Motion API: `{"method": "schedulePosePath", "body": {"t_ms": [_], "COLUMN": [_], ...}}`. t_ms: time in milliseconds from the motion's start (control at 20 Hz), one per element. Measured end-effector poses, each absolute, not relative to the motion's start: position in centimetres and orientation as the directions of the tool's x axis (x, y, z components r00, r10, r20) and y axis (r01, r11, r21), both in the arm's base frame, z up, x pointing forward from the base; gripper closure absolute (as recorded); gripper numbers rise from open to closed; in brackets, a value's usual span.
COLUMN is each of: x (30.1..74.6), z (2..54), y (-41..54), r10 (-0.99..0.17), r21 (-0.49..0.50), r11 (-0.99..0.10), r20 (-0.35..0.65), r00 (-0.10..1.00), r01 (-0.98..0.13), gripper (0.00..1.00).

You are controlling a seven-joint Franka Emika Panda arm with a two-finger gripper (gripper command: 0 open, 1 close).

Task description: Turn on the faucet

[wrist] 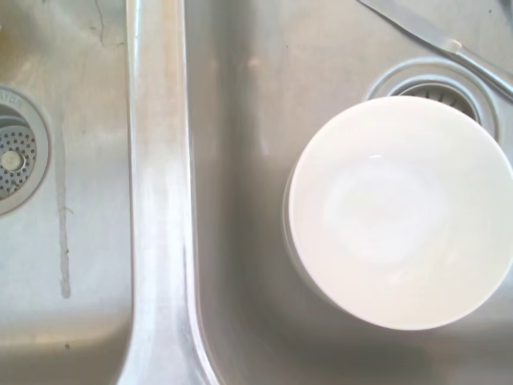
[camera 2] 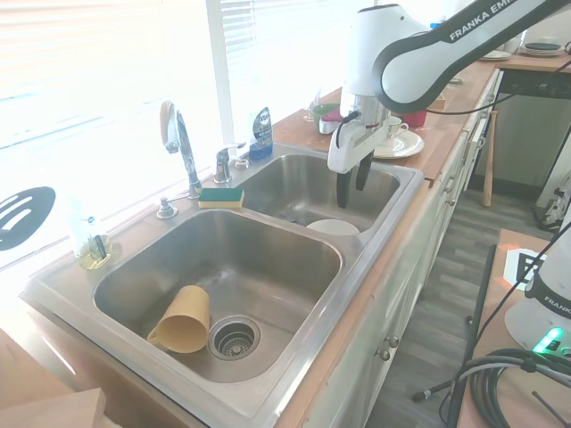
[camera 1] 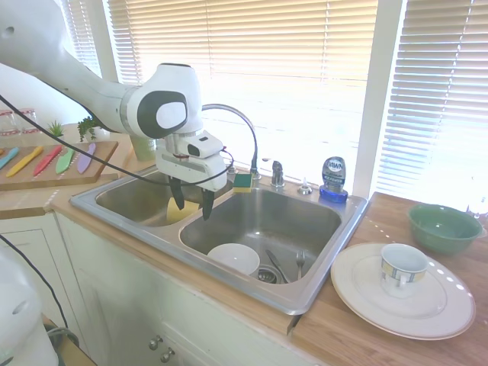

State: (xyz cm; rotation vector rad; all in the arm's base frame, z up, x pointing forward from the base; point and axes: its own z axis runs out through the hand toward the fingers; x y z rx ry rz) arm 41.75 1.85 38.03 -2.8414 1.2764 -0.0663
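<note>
The faucet (camera 1: pixel 245 126) is a thin chrome gooseneck arching over the sink's back rim, with its small lever handle (camera 1: pixel 277 174) just to its right. In the second exterior view the faucet (camera 2: pixel 183 147) and the lever handle (camera 2: pixel 223 163) stand at the back edge. My gripper (camera 1: pixel 192 202) hangs open and empty over the sink, near the divider between the basins, in front of the faucet and apart from it. From the other side my gripper (camera 2: pixel 353 183) points down above the far basin. The wrist view looks straight down on the divider (wrist: pixel 158 200).
A white bowl (camera 1: pixel 234 258) and cutlery (camera 1: pixel 276 267) lie in the right basin, a yellow cup (camera 2: pixel 183 318) in the other. A sponge (camera 1: pixel 242 181), a small knob (camera 1: pixel 305 187) and a blue soap bottle (camera 1: pixel 333 179) sit on the back rim. A plate (camera 1: pixel 362 293) bearing a cup and a green bowl (camera 1: pixel 444 226) stand on the counter.
</note>
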Motion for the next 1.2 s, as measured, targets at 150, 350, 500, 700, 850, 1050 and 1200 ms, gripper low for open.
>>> {"method": "schedulePosePath", "body": {"t_ms": [150, 350, 500, 700, 850, 1050, 1200], "x": [41.8, 42.1, 42.2, 42.3, 42.4, 42.6, 43.0], "z": [37.8, 37.9, 37.7, 37.4, 37.3, 37.0, 36.9], "y": [1.8, 1.8, 1.8, 1.6, 1.4, 1.3, 1.3], "r10": [-0.747, -0.75, -0.752, -0.754, -0.756, -0.757, -0.757], "r21": [-0.036, -0.047, -0.048, -0.044, -0.044, -0.043, -0.046], "r11": [-0.664, -0.661, -0.659, -0.657, -0.655, -0.654, -0.654], "r20": [0.028, 0.036, 0.036, 0.036, 0.036, 0.036, 0.039], "r00": [0.664, 0.66, 0.658, 0.656, 0.654, 0.653, 0.653], "r01": [-0.746, -0.749, -0.75, -0.752, -0.755, -0.755, -0.755], "gripper": [0.0, 1.0, 1.0, 1.0, 1.0, 1.0, 1.0]}}
